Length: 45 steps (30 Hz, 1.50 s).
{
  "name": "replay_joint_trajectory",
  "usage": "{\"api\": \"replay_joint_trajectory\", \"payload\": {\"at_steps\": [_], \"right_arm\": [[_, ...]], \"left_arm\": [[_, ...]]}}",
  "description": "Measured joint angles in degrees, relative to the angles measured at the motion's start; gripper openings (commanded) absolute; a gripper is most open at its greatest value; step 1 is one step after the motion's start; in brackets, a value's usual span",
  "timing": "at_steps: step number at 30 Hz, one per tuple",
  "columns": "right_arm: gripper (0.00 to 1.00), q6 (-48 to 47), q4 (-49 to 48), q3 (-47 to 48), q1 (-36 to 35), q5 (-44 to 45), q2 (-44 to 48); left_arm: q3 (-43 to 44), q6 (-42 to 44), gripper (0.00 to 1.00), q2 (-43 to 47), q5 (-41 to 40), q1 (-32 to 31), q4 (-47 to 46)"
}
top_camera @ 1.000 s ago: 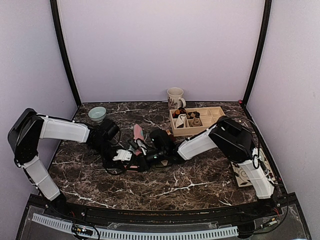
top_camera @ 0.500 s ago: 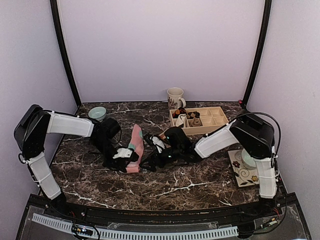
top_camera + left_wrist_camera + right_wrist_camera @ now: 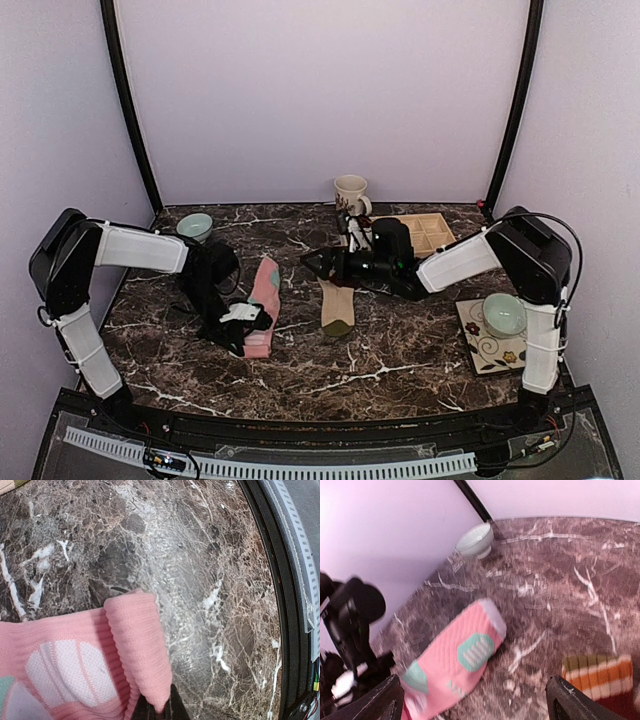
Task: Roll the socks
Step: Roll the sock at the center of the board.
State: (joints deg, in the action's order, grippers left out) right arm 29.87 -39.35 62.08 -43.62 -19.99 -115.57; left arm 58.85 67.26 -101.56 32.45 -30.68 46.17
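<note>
Both socks look light, limp and slightly clingy on the marble table [image 3: 400,360], so I'd judge they will sag and unroll unless they are taken by an end edge and kept pinched while turning. The pink sock [image 3: 262,298], the longer one with pale green and white patches, lies left of centre running near to far, and the left gripper [image 3: 250,318] is clamped tight on a fold at its near end. The shorter tan sock [image 3: 337,305], dark red and striped at one end, lies just right of it without touching, while the right gripper [image 3: 315,263] hangs over its far end with jaws spread wide, holding nothing.
</note>
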Motion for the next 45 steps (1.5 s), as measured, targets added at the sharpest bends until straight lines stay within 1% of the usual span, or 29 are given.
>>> {"api": "replay_joint_trajectory", "payload": {"at_steps": [1, 2, 5, 10, 12, 14, 16, 18, 20, 22, 23, 25, 26, 31, 33, 35, 40, 45], "right_arm": [[0.99, 2.12, -1.25, 2.40, 1.27, -2.58, -1.88], [0.99, 2.64, 0.09, 6.10, 2.25, -3.80, -4.04], [0.99, 1.22, 8.96, 21.97, 3.10, -4.46, -12.48], [0.99, -1.62, 21.35, 35.93, 0.81, -4.24, -19.50], [0.99, -2.45, 24.96, 39.89, 0.09, -4.13, -21.92], [0.96, -3.74, 28.57, 43.36, -0.70, -3.74, -24.37], [0.89, -4.96, 31.76, 46.10, -1.44, -3.10, -26.47], [0.86, -5.70, 35.28, 49.59, -1.84, -2.29, -29.29], [0.80, -6.23, 36.48, 50.10, -2.56, -1.88, -30.53], [0.69, -6.32, 35.91, 49.96, -2.89, -1.77, -30.67], [0.63, -6.03, 35.93, 49.96, -2.95, -1.88, -30.67], [0.42, -5.22, 35.98, 49.81, -3.10, -2.23, -30.71], [0.35, -4.94, 35.91, 49.72, -3.13, -2.64, -30.73], [0.16, -2.23, 33.31, 48.39, -3.34, -5.14, -30.67], [0.06, -1.46, 31.52, 46.07, -3.41, -5.05, -30.03], [0.02, -0.72, 29.59, 42.58, -3.43, -4.61, -28.61], [0.01, -1.31, 28.13, 34.56, -3.72, -1.33, -21.62], [0.01, -4.46, 30.42, 33.73, -5.99, 6.54, -14.93]], "left_arm": [[-0.59, 0.13, 0.00, 0.55, -0.20, 0.00, -0.22], [-1.25, 0.28, 0.00, 1.20, -0.42, 0.00, -0.37], [-3.13, 0.63, 0.00, 2.75, -0.70, 0.00, -0.44], [-4.31, 1.14, 0.00, 3.45, -0.85, 0.00, -0.92], [-4.33, 1.22, 0.00, 3.50, -0.92, 0.00, -1.05], [-4.42, 1.33, 0.00, 3.56, -0.98, 0.00, -1.16], [-4.74, 1.49, 0.00, 3.80, -1.07, 0.00, -1.46], [-5.09, 1.62, 0.00, 4.02, -1.25, 0.00, -1.81], [-5.22, 1.68, 0.00, 4.09, -1.31, 0.00, -1.97], [-5.33, 1.70, 0.00, 4.09, -1.33, 0.00, -2.10], [-5.35, 1.73, 0.00, 4.09, -1.33, 0.00, -2.12], [-5.38, 1.75, 0.00, 4.11, -1.38, 0.00, -2.19], [-5.38, 1.77, 0.00, 4.11, -1.40, 0.00, -2.19], [-5.38, 1.75, 0.00, 4.11, -1.42, 0.00, -2.21], [-5.35, 1.75, 0.00, 4.11, -1.44, 0.00, -2.21], [-5.33, 1.75, 0.00, 4.09, -1.46, -0.02, -2.21], [-5.18, 1.77, 0.00, 3.93, -1.70, 0.00, -2.19], [-4.72, 1.77, 0.00, 3.54, -1.73, 0.00, -2.27]]}}
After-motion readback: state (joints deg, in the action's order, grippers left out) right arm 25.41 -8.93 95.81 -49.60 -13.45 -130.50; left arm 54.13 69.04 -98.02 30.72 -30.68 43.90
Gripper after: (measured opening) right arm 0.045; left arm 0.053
